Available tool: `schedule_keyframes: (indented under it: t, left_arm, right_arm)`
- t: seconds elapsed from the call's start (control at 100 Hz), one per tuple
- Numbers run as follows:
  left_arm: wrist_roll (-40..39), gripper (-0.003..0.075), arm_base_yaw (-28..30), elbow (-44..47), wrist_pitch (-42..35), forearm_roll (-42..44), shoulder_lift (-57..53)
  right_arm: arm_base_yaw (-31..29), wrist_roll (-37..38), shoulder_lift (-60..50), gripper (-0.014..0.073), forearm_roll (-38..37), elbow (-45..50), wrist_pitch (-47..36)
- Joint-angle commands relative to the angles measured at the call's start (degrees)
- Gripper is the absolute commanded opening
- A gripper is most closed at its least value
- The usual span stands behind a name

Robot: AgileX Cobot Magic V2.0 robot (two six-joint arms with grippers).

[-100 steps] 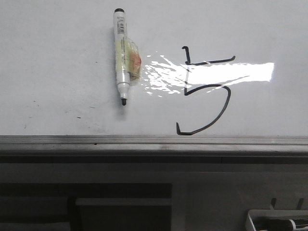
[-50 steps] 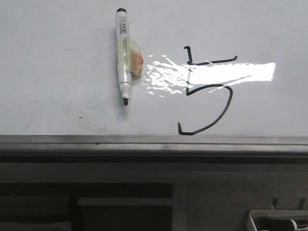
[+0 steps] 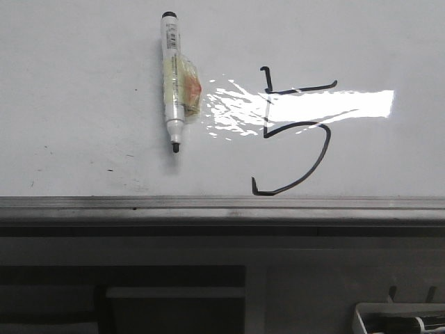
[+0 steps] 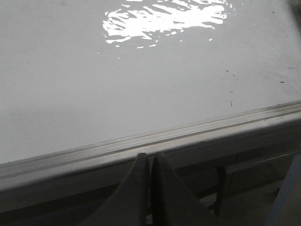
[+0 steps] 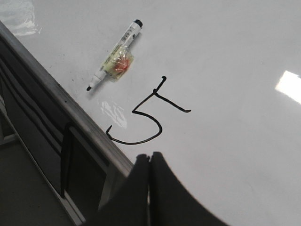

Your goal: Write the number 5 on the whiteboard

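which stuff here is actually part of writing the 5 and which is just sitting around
Part of the job:
- number 5, already drawn
- whiteboard it is drawn on
- marker, uncapped, lying on the board left of the figure

Just lying about:
- white tray below the board edge, something dark inside
- grey cabinet front

Both grippers, left and right, are shut and empty.

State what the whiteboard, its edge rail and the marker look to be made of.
Whiteboard: glossy white coated panel, judging by the sharp glare; the core cannot be told. Edge rail: probably brushed aluminium, grey with lengthwise ridges. Marker: likely white plastic barrel, clear crinkled tape around its middle.
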Motion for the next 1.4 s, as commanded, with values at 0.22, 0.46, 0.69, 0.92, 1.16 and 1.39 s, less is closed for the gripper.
schedule_keyframes:
  t: [0.22, 0.46, 0.69, 0.92, 1.16, 1.39]
  left_arm:
    - [-0.54, -0.0020, 0.17, 0.94, -4.01, -0.20, -1.59]
    - [-0.54, -0.0020, 0.17, 0.94, -4.01, -0.20, -1.59]
    - [-0.54, -0.0020, 0.17, 0.94, -4.01, -0.20, -1.59]
    - [-0.54, -0.0020, 0.17, 0.94, -4.01, -0.20, -1.59]
    - [-0.54, -0.0020, 0.17, 0.94, -4.01, -0.20, -1.59]
    - [-0.54, -0.0020, 0.17, 0.94, -4.01, -0.20, -1.59]
  right_arm:
    - [-0.33, 0.10, 0.42, -0.0061, -1.46, -1.42, -4.09]
    - [-0.33, 0.10, 0.42, -0.0061, -1.46, -1.42, -4.09]
    - [-0.54, 0.25, 0.42, -0.0061, -2.58, -1.27, 2.23]
    - [-11.26, 10.01, 0.42, -0.0061, -3.56, 4.97, -1.96]
    - [-31.37, 10.01, 0.42, -0.0061, 0.29, 17.66, -22.09]
    - [-38.56, 10.01, -0.72, -0.0061, 0.82, 26.17, -22.13]
